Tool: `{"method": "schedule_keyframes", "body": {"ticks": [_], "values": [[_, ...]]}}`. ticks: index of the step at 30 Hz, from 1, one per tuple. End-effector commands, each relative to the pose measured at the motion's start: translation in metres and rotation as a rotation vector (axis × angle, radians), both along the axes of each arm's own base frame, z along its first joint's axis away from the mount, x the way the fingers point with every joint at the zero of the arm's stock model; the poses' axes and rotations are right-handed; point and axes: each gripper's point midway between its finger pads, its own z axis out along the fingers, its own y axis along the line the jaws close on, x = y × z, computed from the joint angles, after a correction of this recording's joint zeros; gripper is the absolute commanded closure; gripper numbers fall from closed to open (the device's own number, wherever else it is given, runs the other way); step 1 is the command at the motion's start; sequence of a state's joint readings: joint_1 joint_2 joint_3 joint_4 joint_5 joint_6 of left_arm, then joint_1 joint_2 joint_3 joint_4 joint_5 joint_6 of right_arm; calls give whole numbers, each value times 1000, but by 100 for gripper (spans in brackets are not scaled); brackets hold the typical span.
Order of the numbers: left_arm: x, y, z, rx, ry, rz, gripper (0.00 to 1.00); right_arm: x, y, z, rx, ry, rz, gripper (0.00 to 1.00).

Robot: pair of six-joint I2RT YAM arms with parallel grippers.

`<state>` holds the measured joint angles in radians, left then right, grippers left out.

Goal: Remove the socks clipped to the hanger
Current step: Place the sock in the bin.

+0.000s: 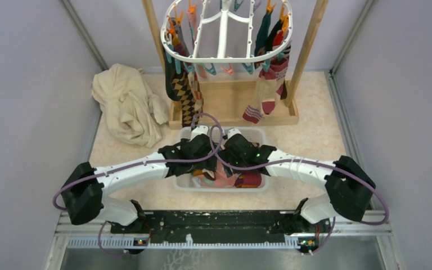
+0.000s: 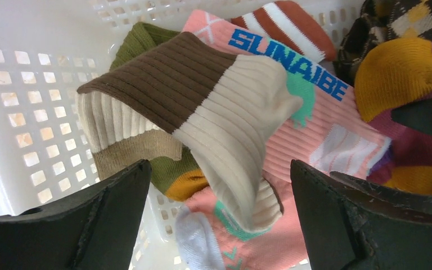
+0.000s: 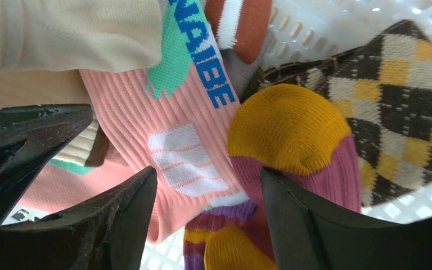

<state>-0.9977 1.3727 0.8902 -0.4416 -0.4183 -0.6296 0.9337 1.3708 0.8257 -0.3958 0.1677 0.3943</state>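
L gripper (image 2: 219, 171) spread wide and R gripper (image 3: 208, 179) part open, nothing held, low inside white basket (image 1: 257, 131) over loose socks (image 2: 326, 129); hanger (image 1: 225, 57) w/ clipped socks (image 1: 270, 79) up beyond basket's far rim, in wood frame (image 1: 309, 45).

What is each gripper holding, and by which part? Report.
Nothing. The left gripper is open above a brown-and-cream ribbed sock, the right gripper open above a pink lettered sock, both in the white mesh basket.
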Motion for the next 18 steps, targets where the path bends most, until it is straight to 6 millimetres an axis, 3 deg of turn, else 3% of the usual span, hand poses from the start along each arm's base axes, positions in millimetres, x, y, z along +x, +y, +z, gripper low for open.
{"method": "schedule_keyframes", "body": {"ticks": [1,7,18], "values": [[-5,-12,-8,-51,29,-27,1,-3,17,-10,69,18,16,32],[-16,-14,-4,-115,44,-65,1,-11,8,-11,95,20,-4,31],[-15,-20,51,-189,-53,-126,1,-7,-4,34,143,-75,-35,25]]}}
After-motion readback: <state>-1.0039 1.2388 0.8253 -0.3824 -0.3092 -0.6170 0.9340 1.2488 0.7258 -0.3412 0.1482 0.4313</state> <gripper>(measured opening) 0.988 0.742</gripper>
